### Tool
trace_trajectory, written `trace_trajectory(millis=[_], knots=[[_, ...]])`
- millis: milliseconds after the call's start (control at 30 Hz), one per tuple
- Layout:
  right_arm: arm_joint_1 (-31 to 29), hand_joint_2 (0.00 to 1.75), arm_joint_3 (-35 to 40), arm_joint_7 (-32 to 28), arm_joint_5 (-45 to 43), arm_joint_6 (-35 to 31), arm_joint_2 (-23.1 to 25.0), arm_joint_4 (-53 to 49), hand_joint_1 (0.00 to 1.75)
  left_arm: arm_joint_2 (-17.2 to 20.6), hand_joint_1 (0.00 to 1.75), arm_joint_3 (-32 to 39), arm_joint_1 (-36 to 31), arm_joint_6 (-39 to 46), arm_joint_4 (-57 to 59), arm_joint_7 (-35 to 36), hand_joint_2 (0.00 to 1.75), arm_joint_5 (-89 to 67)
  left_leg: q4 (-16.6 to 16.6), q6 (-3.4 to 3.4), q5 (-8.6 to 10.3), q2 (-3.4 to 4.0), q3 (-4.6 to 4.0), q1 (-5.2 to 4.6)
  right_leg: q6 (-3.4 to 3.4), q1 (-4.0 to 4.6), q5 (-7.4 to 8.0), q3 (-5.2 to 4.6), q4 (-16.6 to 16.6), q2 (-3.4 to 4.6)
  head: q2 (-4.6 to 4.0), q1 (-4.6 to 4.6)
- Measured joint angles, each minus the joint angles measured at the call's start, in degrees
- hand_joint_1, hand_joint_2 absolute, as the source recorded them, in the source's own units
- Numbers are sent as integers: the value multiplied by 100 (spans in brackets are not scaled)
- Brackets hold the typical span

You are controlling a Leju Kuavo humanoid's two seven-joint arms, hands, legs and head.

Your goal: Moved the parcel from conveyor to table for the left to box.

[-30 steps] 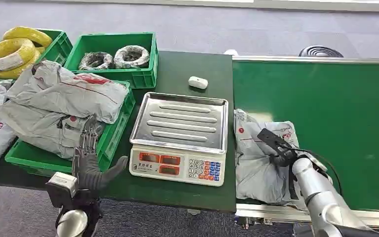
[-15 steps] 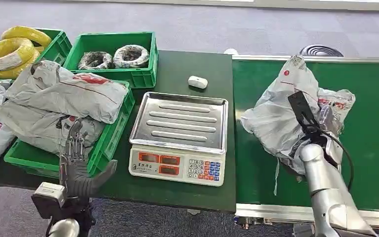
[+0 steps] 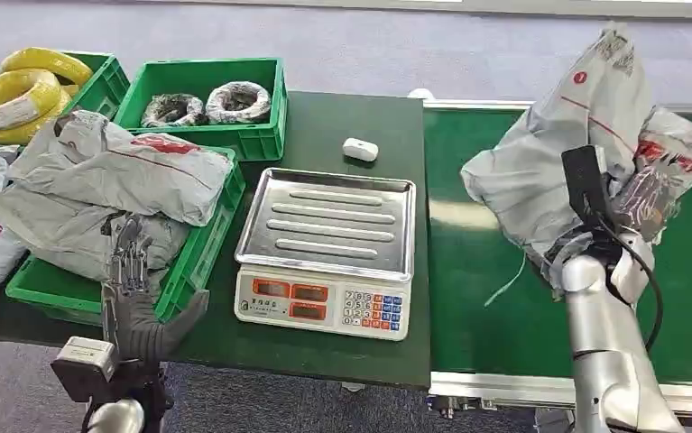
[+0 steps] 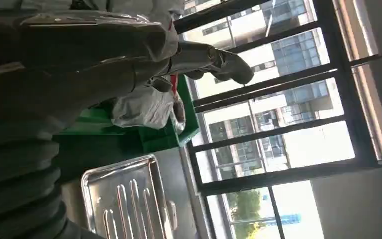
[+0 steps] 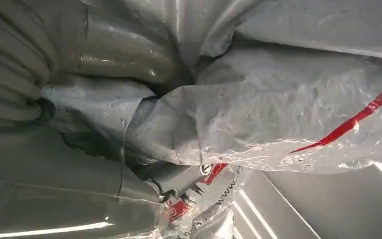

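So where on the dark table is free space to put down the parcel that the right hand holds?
The scale's steel tray is bare. Bare table lies behind the scale, between the coil crate and the conveyor, apart from a small white device. The crate of grey parcels is crowded, with the left hand beside it. The right hand holds the parcel above the conveyor.

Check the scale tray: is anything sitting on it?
No, the scale tray is bare metal; the parcel hangs in the right robot hand above the conveyor.
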Motion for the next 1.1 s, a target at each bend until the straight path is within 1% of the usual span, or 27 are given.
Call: trace_trajectory(millis=[33, 67, 100, 167, 233, 300, 367, 467, 600, 633, 667, 733, 900, 1100], knots=[[-7, 175, 28, -223, -201, 314, 59, -210, 175, 0, 0, 4, -28, 41, 0, -63, 175, -4, -1, 0, 0, 1, -2, 0, 0, 2, 0, 1, 2, 1, 0, 7], [-61, 175, 107, -367, -372, 937, 120, -403, 175, 2, 0, 26, -62, 94, 0, -131, 175, -2, -2, 0, 0, 8, 0, 1, -1, 2, 1, -1, 3, 6, 0, 4], [-185, 175, 224, -358, -491, 1602, 206, -469, 175, 2, 0, 64, -97, 118, -2, -176, 175, -2, -3, 0, 0, 32, 4, 1, -4, 3, 3, -2, 5, 26, 0, 2], [-437, 175, 550, -462, -974, 3023, 419, -422, 175, 4, 0, 133, -191, 135, -2, -234, 175, 0, -3, -2, 1, 48, 13, 4, -9, 5, 6, -4, 8, 44, 0, 2], [-706, 175, 930, -780, -1324, 3830, 617, -79, 175, 4, 0, 206, -300, 168, -2, -243, 175, 20, -3, -14, 10, 46, 15, 8, -11, 8, 7, -6, 11, 42, 0, 0], [-955, 175, 1345, -1123, -1479, 3941, 873, 402, 175, 4, 0, 328, -370, 177, -48, -180, 175, 55, -3, -18, 16, 27, 15, 12, -11, 11, 7, -6, 14, 27, 0, 2], [-1147, 175, 1636, -1272, -1584, 3938, 1105, 795, 175, 11, 0, 477, -377, 164, -151, -97, 175, 103, -3, -18, 16, 25, 11, 13, -11, 12, 6, -7, 18, 23, 0, 0], [-1318, 175, 1950, -1276, -1643, 3947, 1349, 1074, 175, 11, 0, 608, -374, 107, -260, -42, 175, 98, -3, -19, 15, 25, 5, 12, -11, 11, 5, -11, 18, 22, 0, 4], [-1430, 175, 2226, -1184, -1800, 4098, 1533, 1223, 175, 4, 0, 689, -366, 79, -319, -31, 175, 35, -3, -18, 15, 26, -3, 7, -11, 3, 5, -19, 16, 23, -2, 4], [-1453, 175, 2296, -1182, -1835, 4140, 1568, 1242, 126, 0, 0, 706, -366, 59, -332, -31, 175, 15, -2, -18, 14, 27, -3, 6, -11, 3, 5, -20, 15, 24, -2, 4], [-1476, 175, 2367, -1182, -1865, 4163, 1605, 1273, 0, -2, 0, 721, -371, 46, -337, -31, 175, -4, -1, -18, 14, 27, -3, 6, -11, 3, 5, -20, 14, 23, 0, 4], [-1512, 175, 2459, -1186, -1874, 4192, 1640, 1343, 0, -9, 0, 734, -372, 31, -337, -25, 175, -4, -1, -18, 15, 20, -3, 6, -11, 4, 5, -19, 14, 17, 0, 4], [-1651, 175, 2634, -791, -1689, 3657, 1725, 1787, 0, -98, 0, 815, -420, -138, -380, 122, 175, -123, -1, -18, 15, 21, -1, 7, -11, 5, 6, -18, 14, 17, 0, 4], [-1701, 175, 2665, -747, -1682, 3600, 1723, 2071, 0, -127, 0, 833, -512, -334, -393, 211, 175, -258, -1, -18, 15, 21, -2, 7, -11, 5, 6, -21, 14, 17, 0, 4]])
